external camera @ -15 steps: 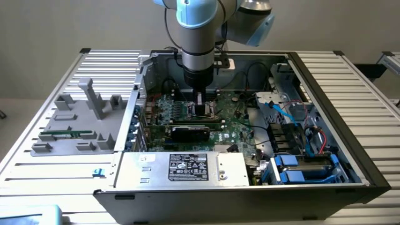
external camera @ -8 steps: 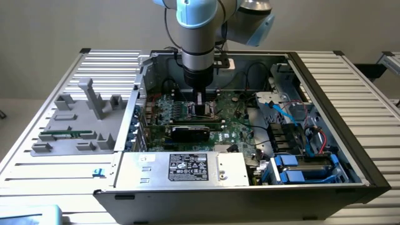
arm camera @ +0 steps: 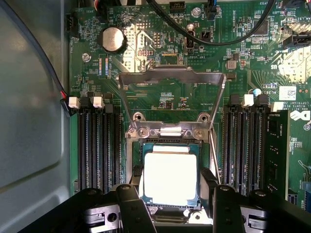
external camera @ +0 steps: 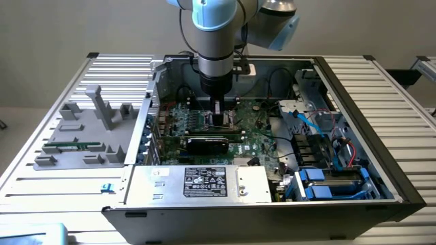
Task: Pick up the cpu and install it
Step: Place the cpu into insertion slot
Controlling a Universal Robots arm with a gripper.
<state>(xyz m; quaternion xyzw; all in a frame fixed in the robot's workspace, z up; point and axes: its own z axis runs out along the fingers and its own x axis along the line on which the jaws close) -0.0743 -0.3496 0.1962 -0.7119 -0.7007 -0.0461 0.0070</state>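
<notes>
Tabletop: everything I can see rests on a pale slatted tabletop (external camera: pixel 402 122).
Tray: at the exterior view's left a grey moulded tray (external camera: pixel 68 133) lies on the slats. A green stick (external camera: pixel 65 148) lies flat in one of its recesses.
Case: just beside the tray is an open-topped case (external camera: pixel 272 219), and I look down into it.
Case contents: a silver supply box (external camera: pixel 204 182) runs along the near wall. Behind it a black card (external camera: pixel 208 143) stands on the green board (external camera: pixel 259 138). Blue caddies (external camera: pixel 334 184) fill the near corner at the exterior view's right.
Arm: my arm (external camera: pixel 216 46) comes straight down into the middle of the case, with the claw (external camera: pixel 219 118) low over the board.
Socket: in the wrist view the socket (arm camera: pixel 165 132) sits between two banks of black slots (arm camera: pixel 97 145). Its metal frame (arm camera: pixel 172 75) is hinged back over the board.
Cpu place: the cpu (arm camera: pixel 170 177) sits inside the socket, squared up within its border.
Cpu facing: it lies flat with the pale metal top up toward the wrist camera. It is near square, so I can pick out no long axis. Its edges run parallel with the slots.
Claw: the claw (arm camera: pixel 172 172) is at a middling spread. One fingertip (arm camera: pixel 137 171) lies tight against one edge of the cpu and its partner against the opposite edge, so the chip is gripped between them while it sits in the socket.
</notes>
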